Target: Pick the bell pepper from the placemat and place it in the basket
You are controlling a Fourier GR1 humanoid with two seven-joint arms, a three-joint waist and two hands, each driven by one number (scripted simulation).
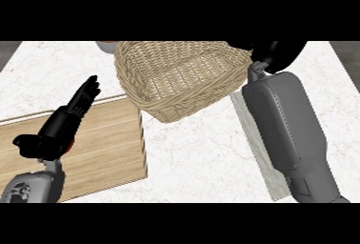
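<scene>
right hand [277, 50] is reaching past one wicker basket [175, 78]'s far right corner; i cannot tell its finger state, and no bell pepper is showing. left hand [67, 119] is resting open, fingers straight, over one wooden board [105, 147].

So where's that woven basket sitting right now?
In the head view, the basket sits at the counter's far middle, tilted, just beyond the wooden board and left of the right robot hand.
</scene>
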